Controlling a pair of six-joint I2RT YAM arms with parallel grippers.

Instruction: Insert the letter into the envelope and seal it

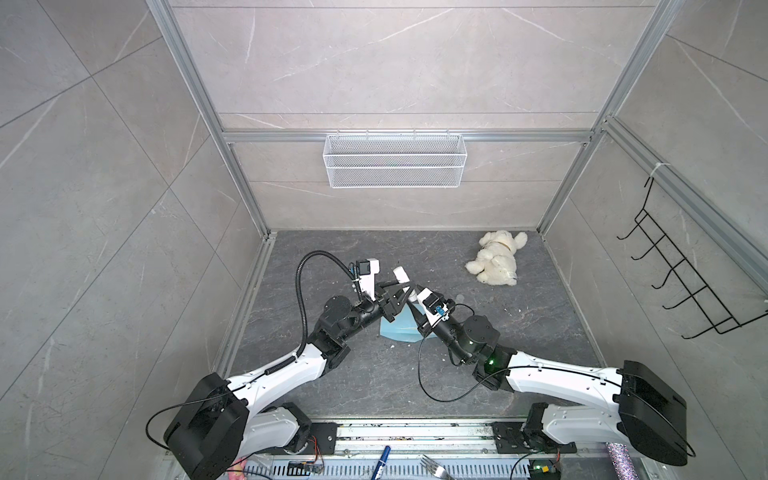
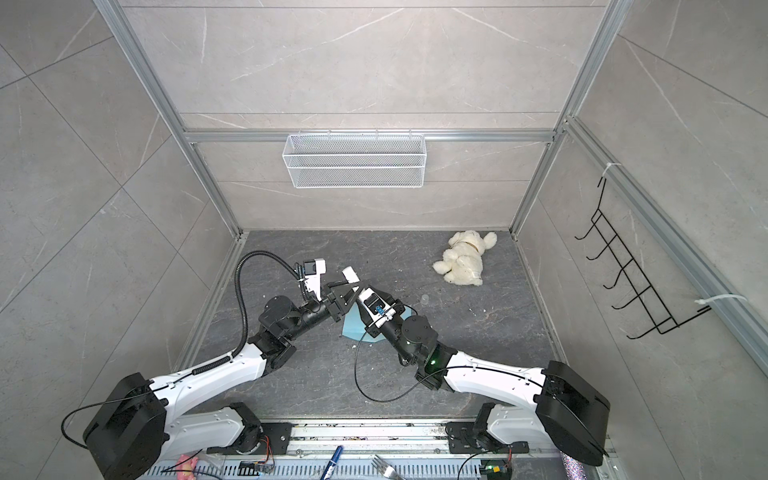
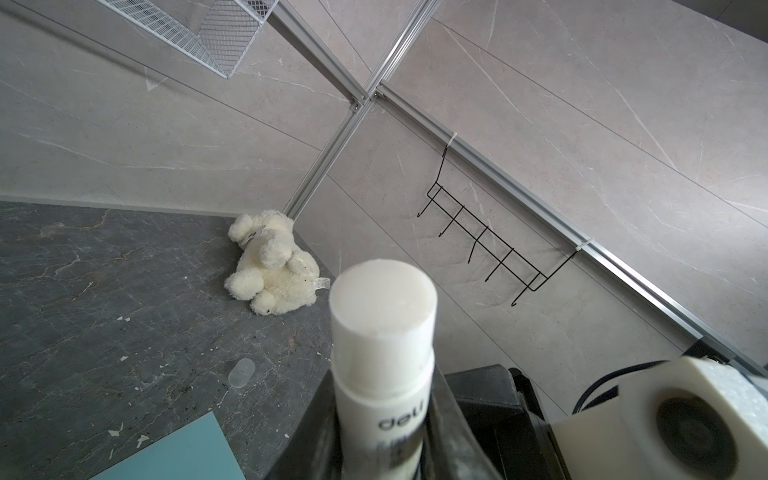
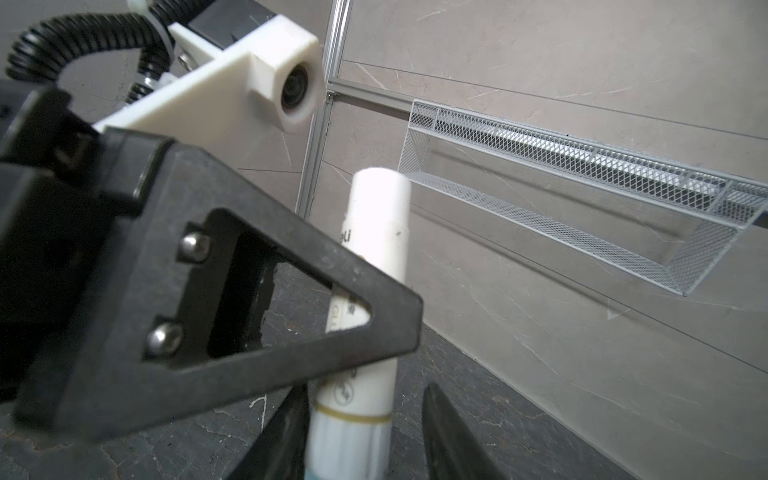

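The left end effector is clamped on a white glue stick, which stands up between its dark fingers at the lower centre of the left wrist view. The right end effector straddles the stick's lower end at the bottom of the right wrist view, its jaws apart, with a gap showing on one side. In both top views the two meet at mid-frame above the light blue envelope, which lies flat on the dark table. A small clear cap lies near the envelope. A white teddy bear lies right of centre.
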